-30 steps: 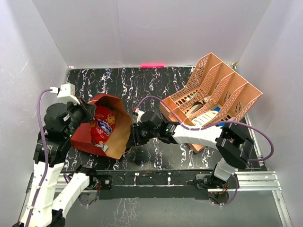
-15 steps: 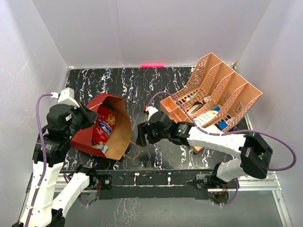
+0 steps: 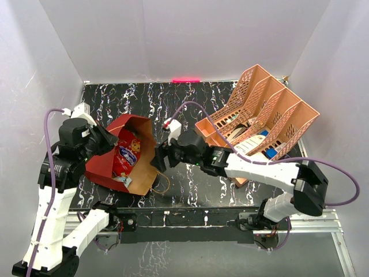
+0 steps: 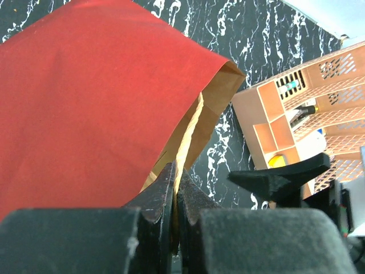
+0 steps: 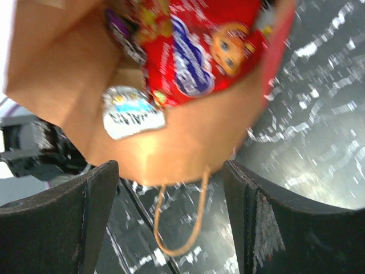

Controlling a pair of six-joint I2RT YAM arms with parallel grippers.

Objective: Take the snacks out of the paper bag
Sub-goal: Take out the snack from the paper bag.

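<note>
The paper bag, red outside and brown inside, lies tilted on the left with its mouth facing right. My left gripper is shut on the bag's upper handle and holds it up. Inside lie the red-orange chip bag, a small silver-white packet and a purple packet. My right gripper stands open just outside the bag's lower rim, with nothing between its fingers. A thin handle loop hangs below that rim.
A peach lattice desk organizer with cards and small items stands at the right. The black marbled table top stretches behind the bag. White walls close in the sides and back.
My right gripper has opened wide, pulled back from the bag's rim, then swung towards the mouth again. The bag's other handle now lies loose on the table. The left gripper keeps its hold.
</note>
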